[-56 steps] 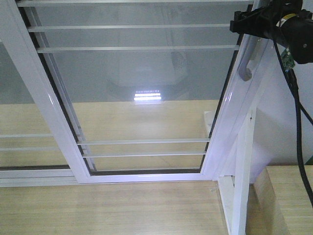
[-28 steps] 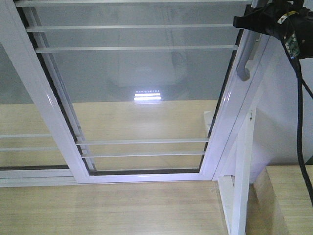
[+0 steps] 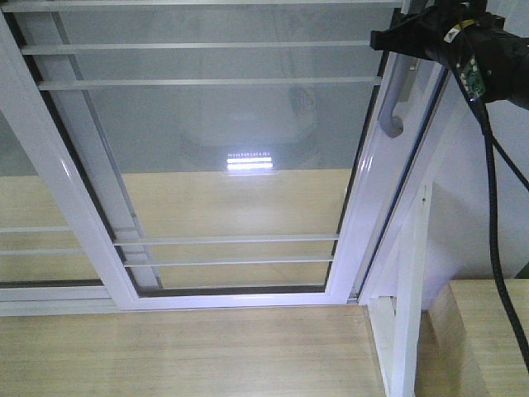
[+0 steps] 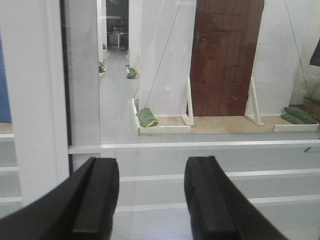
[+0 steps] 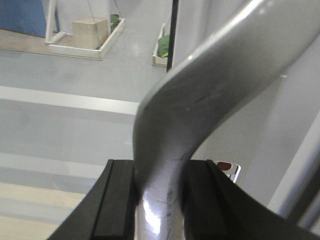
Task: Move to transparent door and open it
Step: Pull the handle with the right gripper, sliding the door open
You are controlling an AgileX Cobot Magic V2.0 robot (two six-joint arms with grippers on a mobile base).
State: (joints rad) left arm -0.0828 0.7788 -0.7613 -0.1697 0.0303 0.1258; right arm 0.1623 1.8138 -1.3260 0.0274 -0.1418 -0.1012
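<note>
Right gripper (image 5: 159, 197) is pinched on the grey pull handle (image 5: 200, 90), both pads pressed against its lower stem with the curve rising above and to the right of them. From the front camera the same gripper (image 3: 405, 37) sits high on the handle (image 3: 390, 107), whose free end hangs just below it. The transparent door (image 3: 355, 207) stretches away below and to the left of the grip. On the other side, a thin dark gap (image 3: 397, 207) shows between its frame and the jamb, so I judge the slide has barely begun.

To do this well I'd drive the arm straight left along the track, level, with no outward tug that could bind the panel. I'd keep the pinch firm, since the rounded metal looks slick and the pads could creep along the curve. The black cable (image 3: 494, 207) hangs below the wrist, near the jamb, so I'd watch it.

My left gripper (image 4: 150, 195) is spread and empty. It faces the glass and should hold back from it.
</note>
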